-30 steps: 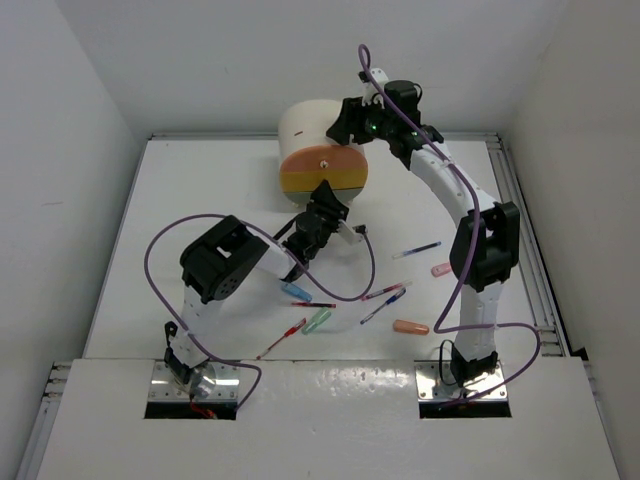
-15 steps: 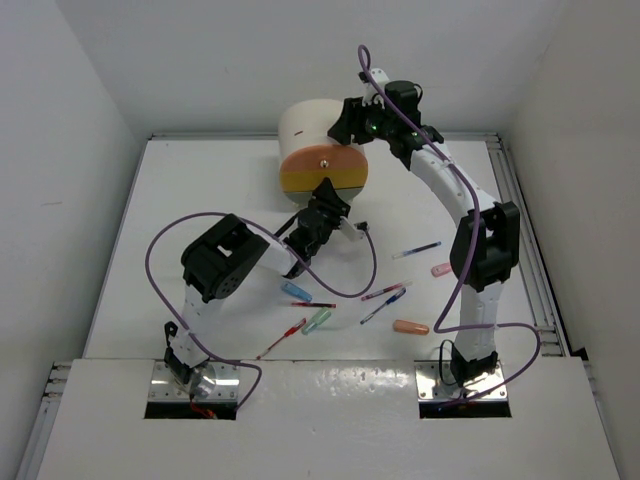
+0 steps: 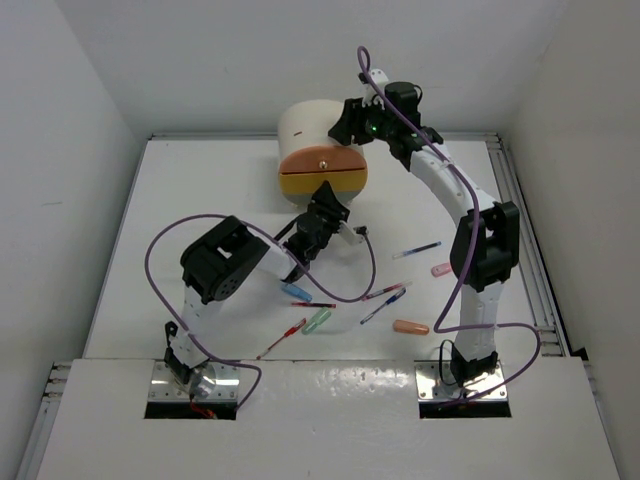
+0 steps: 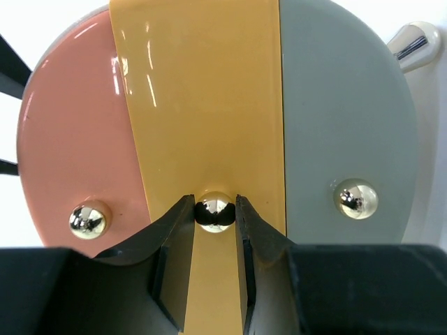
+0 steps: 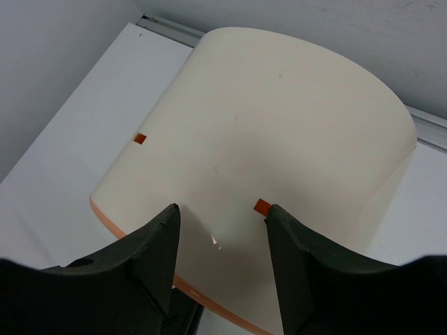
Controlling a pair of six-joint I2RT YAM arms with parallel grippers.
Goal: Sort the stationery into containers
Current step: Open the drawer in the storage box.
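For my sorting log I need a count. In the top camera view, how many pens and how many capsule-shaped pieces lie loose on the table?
pens: 5
capsule-shaped pieces (blue, green, pink, orange): 4
Total: 9

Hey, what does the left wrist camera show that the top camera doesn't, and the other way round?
Left wrist only: the left gripper, its jaws closed against both sides of the middle knob on the orange-yellow drawer, and the grey drawer with its knob. Top only: pens and capsules scattered on the table, and the right gripper over the cabinet. Both: the left gripper itself, the peach drawer and the orange-yellow front.
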